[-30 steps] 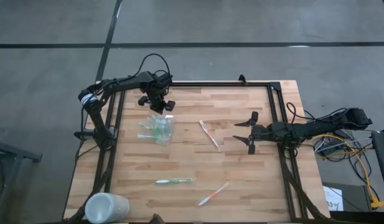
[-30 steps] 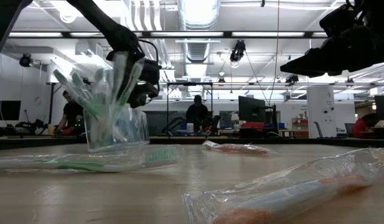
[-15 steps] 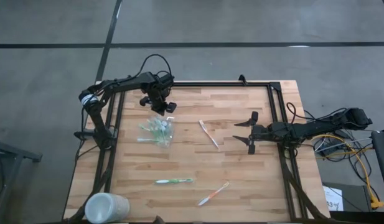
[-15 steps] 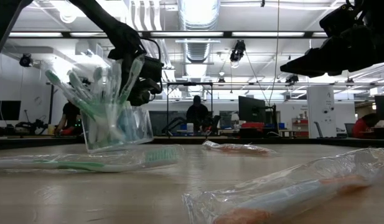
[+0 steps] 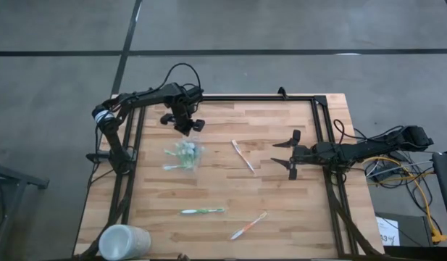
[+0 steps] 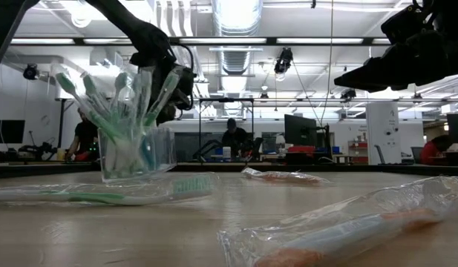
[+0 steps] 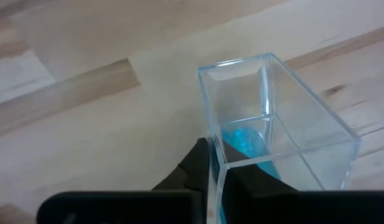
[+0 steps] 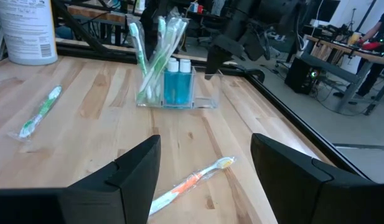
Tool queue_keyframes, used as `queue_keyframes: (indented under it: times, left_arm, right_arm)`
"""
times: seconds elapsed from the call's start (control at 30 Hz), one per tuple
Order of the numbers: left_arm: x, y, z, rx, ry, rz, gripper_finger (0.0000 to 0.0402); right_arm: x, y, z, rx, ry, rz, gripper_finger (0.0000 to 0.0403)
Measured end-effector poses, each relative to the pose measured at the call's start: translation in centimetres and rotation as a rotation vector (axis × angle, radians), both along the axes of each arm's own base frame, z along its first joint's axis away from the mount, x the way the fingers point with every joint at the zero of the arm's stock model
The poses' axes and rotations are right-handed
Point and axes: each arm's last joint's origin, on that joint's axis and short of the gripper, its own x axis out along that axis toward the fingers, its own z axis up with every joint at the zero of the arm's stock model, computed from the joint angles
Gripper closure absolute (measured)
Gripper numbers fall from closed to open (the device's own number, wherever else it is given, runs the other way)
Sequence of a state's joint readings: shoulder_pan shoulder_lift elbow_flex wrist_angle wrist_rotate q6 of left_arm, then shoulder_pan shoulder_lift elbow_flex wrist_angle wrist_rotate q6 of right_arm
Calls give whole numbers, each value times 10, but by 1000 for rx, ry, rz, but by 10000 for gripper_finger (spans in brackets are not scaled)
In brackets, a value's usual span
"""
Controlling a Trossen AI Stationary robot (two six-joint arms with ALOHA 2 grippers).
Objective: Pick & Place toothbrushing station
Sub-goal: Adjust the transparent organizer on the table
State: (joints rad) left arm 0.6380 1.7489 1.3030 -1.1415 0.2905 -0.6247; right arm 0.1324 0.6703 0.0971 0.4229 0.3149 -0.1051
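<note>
The toothbrushing station [image 5: 183, 154] stands upright on the counter [image 5: 223, 188], holding green and white brushes and blue tubes. The left claw [image 5: 185, 127] sits at the station's far rim, its fingers [image 7: 198, 163] straddling one clear wall, barely parted. The right claw [image 5: 287, 162], jaws wide apart and empty, hovers well right of the station.

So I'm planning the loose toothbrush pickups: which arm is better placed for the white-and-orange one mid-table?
Right, probably. The right gripper hangs open beside that toothbrush, while the left gripper is at the clear holder, its fingers astride the wall.
</note>
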Motion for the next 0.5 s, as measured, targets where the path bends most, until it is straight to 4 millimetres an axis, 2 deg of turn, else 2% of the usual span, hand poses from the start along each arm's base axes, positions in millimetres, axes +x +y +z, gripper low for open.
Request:
queue_keyframes:
  times: [0.23,0.5]
  left_arm:
    - [0,0,0,-13,0,22,377]
    - [8,5,0,23,-79,35,375]
  right_arm:
    - [0,0,0,0,0,0,158]
    - [0,0,0,0,0,0,158]
